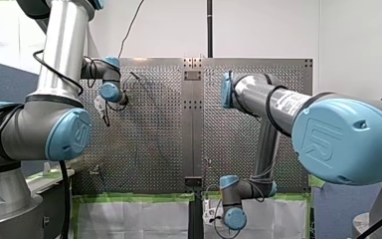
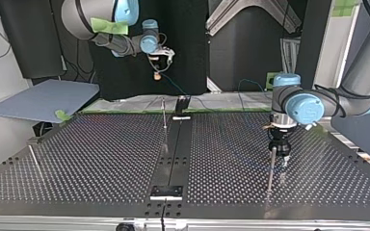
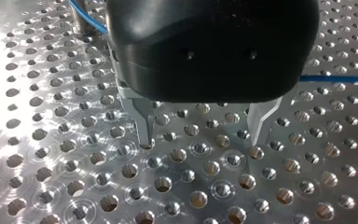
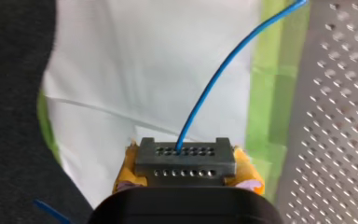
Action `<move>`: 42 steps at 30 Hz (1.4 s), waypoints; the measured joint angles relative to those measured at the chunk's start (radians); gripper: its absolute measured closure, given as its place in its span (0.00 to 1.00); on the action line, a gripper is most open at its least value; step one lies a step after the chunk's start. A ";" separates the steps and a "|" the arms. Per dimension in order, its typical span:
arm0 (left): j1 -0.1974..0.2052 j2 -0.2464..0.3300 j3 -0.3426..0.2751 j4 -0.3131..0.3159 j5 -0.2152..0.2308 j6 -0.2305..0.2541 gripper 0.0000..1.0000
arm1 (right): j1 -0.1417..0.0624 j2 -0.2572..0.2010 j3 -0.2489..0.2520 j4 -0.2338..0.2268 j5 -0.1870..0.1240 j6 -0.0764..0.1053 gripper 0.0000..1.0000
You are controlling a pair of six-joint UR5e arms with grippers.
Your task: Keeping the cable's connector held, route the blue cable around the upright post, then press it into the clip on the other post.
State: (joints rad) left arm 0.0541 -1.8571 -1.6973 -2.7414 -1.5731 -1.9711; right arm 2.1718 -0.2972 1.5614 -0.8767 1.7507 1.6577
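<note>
In the right wrist view my right gripper (image 4: 185,173) is shut on the black connector (image 4: 185,156), held between yellow pads (image 4: 248,171). The blue cable (image 4: 214,84) rises from the connector toward the perforated table. In the top view this gripper (image 2: 160,67) hangs above the table's far edge. My left gripper (image 3: 203,140) stands open just over the table, with nothing between its metal fingers (image 3: 144,128). The blue cable (image 3: 340,79) runs behind it, past a post (image 3: 81,18). In the top view my left gripper (image 2: 279,150) is beside an upright post (image 2: 271,168).
A thin post (image 2: 164,115) stands near the table's middle, and another post (image 2: 33,161) at the top view's left. A black rail (image 2: 173,154) runs down the centre of the perforated table (image 2: 101,159). White sheet and green tape (image 4: 261,102) line the table's edge.
</note>
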 joint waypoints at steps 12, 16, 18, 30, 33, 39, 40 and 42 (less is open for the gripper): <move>0.004 0.000 0.000 0.000 -0.005 0.000 0.00 | -0.023 -0.102 0.102 -0.077 0.017 -0.024 1.00; 0.007 0.000 0.000 -0.002 -0.013 0.000 0.00 | -0.021 -0.139 0.139 -0.066 0.021 -0.048 1.00; 0.009 0.000 0.000 -0.003 -0.016 0.000 0.00 | -0.018 -0.153 0.153 -0.059 0.024 -0.058 1.00; 0.019 0.000 0.001 -0.017 -0.039 0.000 0.00 | -0.027 -0.262 0.263 -0.094 0.024 -0.066 1.00; 0.020 0.000 0.001 -0.021 -0.044 0.000 0.00 | -0.031 -0.289 0.289 -0.085 0.017 -0.064 1.00; 0.022 0.000 0.000 -0.027 -0.054 0.000 0.00 | -0.038 -0.336 0.336 -0.071 -0.016 -0.067 1.00; 0.022 0.000 0.000 -0.027 -0.055 0.000 0.00 | -0.039 -0.343 0.343 -0.071 -0.022 -0.067 1.00; 0.023 0.000 0.000 -0.029 -0.059 0.000 0.00 | -0.041 -0.359 0.359 -0.071 -0.034 -0.068 1.00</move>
State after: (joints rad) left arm 0.0768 -1.8568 -1.6971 -2.7701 -1.6319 -1.9711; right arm 2.1307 -0.6557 1.9201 -0.9477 1.7170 1.5898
